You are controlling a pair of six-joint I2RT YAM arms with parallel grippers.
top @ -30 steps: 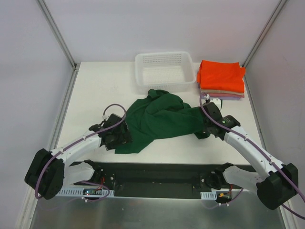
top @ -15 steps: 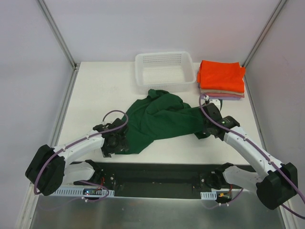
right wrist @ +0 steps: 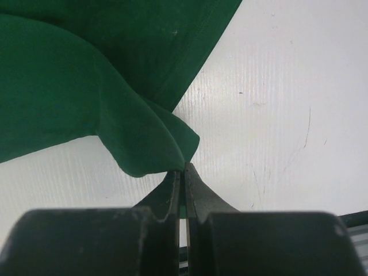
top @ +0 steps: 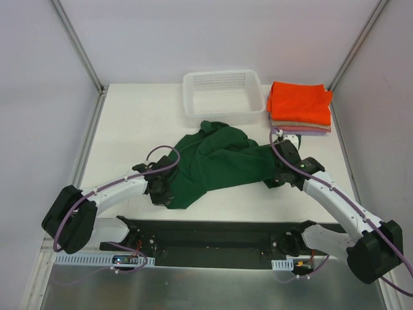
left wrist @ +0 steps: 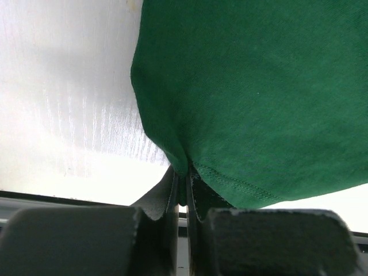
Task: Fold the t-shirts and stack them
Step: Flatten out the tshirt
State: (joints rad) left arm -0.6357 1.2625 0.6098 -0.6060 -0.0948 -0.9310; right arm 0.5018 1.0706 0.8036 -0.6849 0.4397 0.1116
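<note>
A dark green t-shirt (top: pixel 216 161) lies crumpled across the middle of the table. My left gripper (top: pixel 162 192) is shut on its near-left hem; the left wrist view shows the cloth (left wrist: pixel 259 98) pinched between the closed fingers (left wrist: pixel 181 190). My right gripper (top: pixel 276 179) is shut on the shirt's right edge, where a green fold (right wrist: pixel 144 144) enters the closed tips (right wrist: pixel 183 172). A folded stack with a bright orange t-shirt (top: pixel 299 103) on top, tan and lilac ones under it, sits at the back right.
A white mesh basket (top: pixel 224 95) stands at the back centre, left of the stack. Metal frame posts rise at the table's back corners. A black base strip (top: pixel 213 242) runs along the near edge between the arm mounts.
My left gripper slid slightly along the table to the shirt's near-left hem and closed on it. The right gripper and the rest of the shirt stayed put.
</note>
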